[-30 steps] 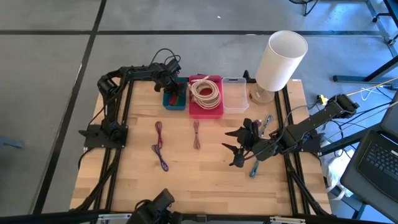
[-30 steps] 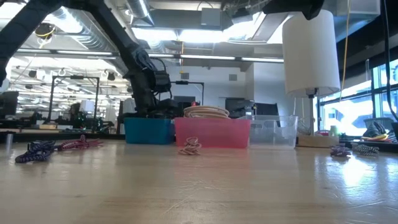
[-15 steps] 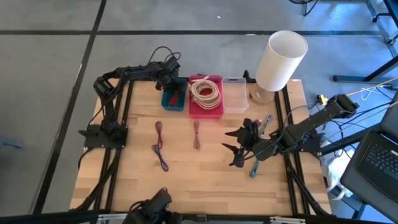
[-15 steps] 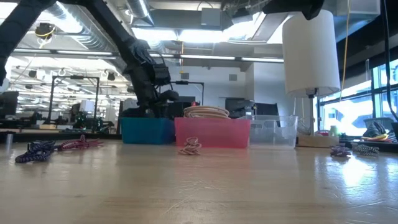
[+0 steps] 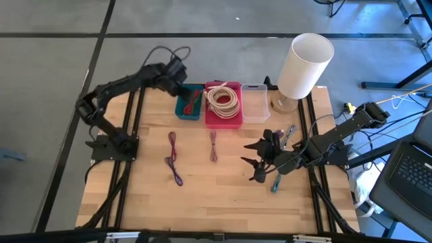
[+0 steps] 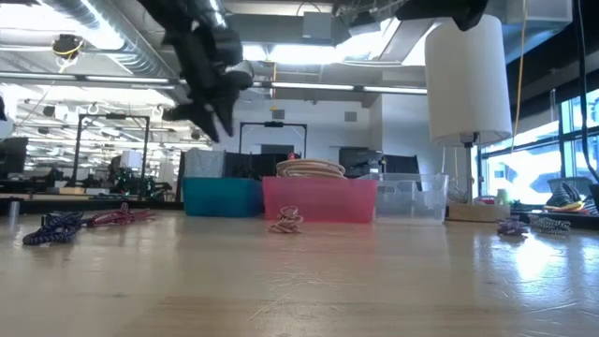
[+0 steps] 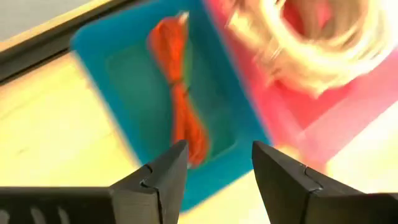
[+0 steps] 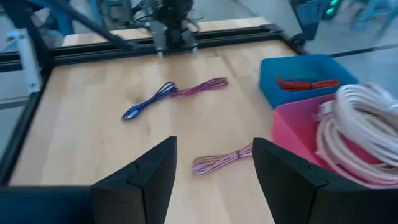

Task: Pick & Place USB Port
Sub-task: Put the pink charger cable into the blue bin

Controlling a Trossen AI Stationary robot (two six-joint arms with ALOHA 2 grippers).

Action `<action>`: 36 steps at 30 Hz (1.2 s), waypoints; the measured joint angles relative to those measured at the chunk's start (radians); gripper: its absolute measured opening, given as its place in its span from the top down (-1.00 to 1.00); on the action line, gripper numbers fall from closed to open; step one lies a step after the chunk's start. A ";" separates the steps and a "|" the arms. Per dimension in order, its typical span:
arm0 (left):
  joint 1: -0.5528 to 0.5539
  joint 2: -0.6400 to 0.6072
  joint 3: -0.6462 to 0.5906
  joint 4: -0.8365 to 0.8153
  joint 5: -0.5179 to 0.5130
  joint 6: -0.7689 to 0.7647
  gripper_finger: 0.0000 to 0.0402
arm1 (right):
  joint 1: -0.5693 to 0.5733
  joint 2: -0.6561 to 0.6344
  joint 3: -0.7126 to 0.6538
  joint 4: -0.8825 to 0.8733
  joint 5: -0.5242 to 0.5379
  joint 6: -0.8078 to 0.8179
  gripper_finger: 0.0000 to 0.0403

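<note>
So the orange cable [image 7: 181,118] is lying bundled up inside the blue bin [image 5: 190,102] at the table's [image 5: 223,196] far edge, next to the pink bin [image 5: 223,104] that's holding the cream coil [image 5: 223,98]. It's looking like a thin, tied-up hank, running lengthwise down the bin floor.

The left gripper [image 7: 214,163] is hovering above that bin with its fingers spread and nothing between them. The right gripper [image 8: 212,163] is sitting parked near the right edge, also spread and empty.

What I'd be worrying about: the other cables are still lying out mid-table, like the purple one [image 5: 173,157]. They're skinny and flat, so the fingers could be scraping wood or grabbing one loop and dragging the rest.
</note>
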 joint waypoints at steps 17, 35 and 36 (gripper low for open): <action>-0.434 -0.023 -0.402 0.609 -0.074 -0.580 0.14 | 0.000 0.000 0.000 0.001 -0.069 -0.052 -0.06; -0.618 0.281 -0.402 0.956 -0.063 -0.822 0.29 | 0.000 0.000 0.000 -0.006 -0.132 -0.084 -0.06; -0.618 0.293 -0.401 0.983 -0.063 -0.822 0.29 | 0.000 0.000 0.000 -0.006 -0.132 -0.084 -0.06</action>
